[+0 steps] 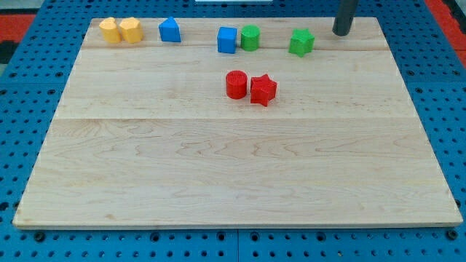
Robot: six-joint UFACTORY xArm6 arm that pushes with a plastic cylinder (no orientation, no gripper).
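Note:
My tip [341, 33] rests on the board near the view's top right, touching no block. Closest to it is a green star block [301, 42], a short way to its left. Further left a green cylinder [250, 37] stands against a blue cube [227, 40]. Below those, near the board's middle, a red cylinder [236, 84] touches a red star block [263, 90]. A blue triangular block [170, 30] sits at the top left, and beyond it two yellow blocks [110, 29] [130, 30] stand side by side.
The pale wooden board [233, 182] lies on a blue perforated table [14, 145]. Its edges run close to the view's bottom and sides.

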